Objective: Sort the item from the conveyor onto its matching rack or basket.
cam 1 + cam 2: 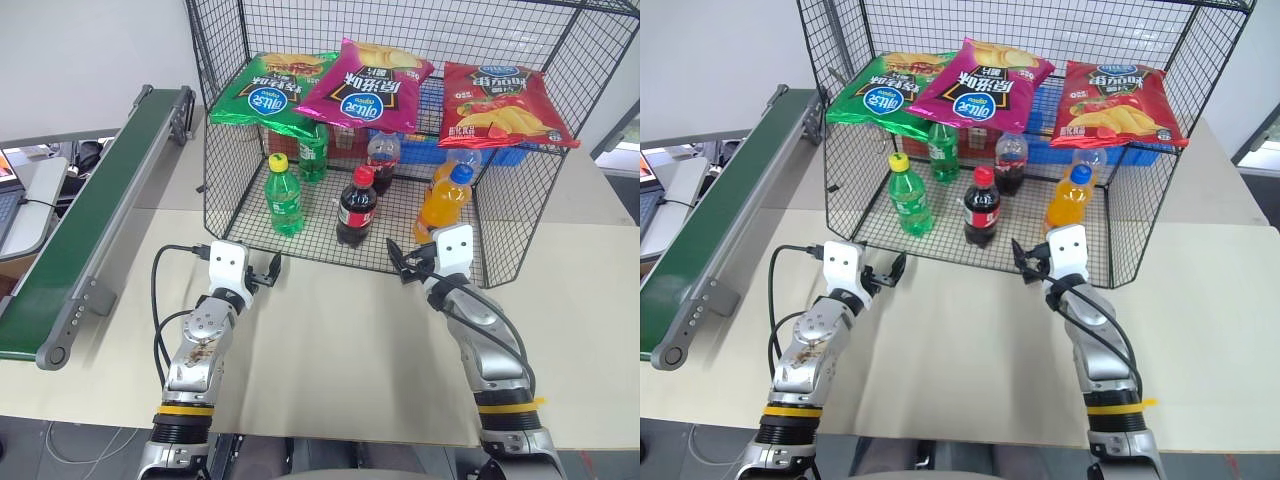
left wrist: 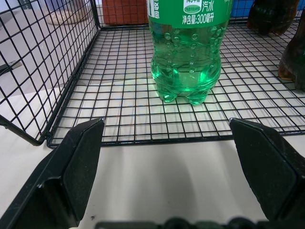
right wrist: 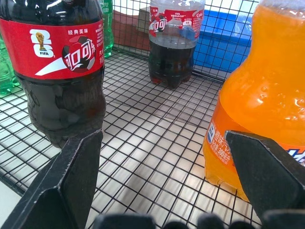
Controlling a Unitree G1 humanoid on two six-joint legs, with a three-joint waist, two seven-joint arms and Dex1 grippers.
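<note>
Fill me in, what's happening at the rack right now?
Nothing is being held. Both arms are stretched toward the black wire cage; the left tool and the right tool both stand open, the left just short of the cage's front edge, the right just past it. The green crisp bag already lies on the cage's upper shelf, beside a magenta bag and a red bag. Bottles stand on the cage floor below. The conveyor on the robot's left carries nothing.
</note>
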